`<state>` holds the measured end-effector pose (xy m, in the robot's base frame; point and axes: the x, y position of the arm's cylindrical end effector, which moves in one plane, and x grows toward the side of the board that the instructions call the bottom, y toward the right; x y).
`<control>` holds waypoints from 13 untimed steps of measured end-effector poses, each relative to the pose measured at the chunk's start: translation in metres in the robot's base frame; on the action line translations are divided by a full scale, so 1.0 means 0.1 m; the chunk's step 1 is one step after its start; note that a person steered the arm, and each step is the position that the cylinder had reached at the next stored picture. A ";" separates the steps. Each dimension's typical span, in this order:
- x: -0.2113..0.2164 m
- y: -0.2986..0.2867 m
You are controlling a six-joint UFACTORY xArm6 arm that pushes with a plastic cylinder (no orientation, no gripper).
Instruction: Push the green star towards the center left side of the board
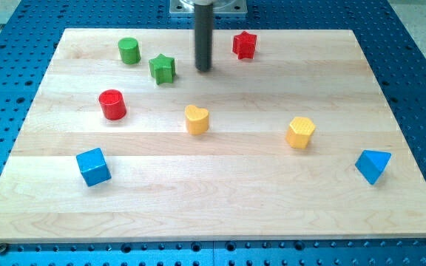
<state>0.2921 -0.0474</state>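
Note:
The green star (163, 69) lies near the view's top left of the wooden board (213, 199). My tip (203, 69) stands on the board just to the star's right, with a small gap between them. A green cylinder (129, 50) sits up and left of the star. A red cylinder (112, 104) sits below and left of the star.
A red star (245, 45) lies to the right of my tip. A yellow heart (197, 119) sits mid-board, a yellow hexagon block (300, 132) to its right. A blue cube (93, 166) is at lower left, a blue triangular block (373, 165) at the right.

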 end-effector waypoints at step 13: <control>1.34 -1.40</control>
<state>0.4259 -0.1872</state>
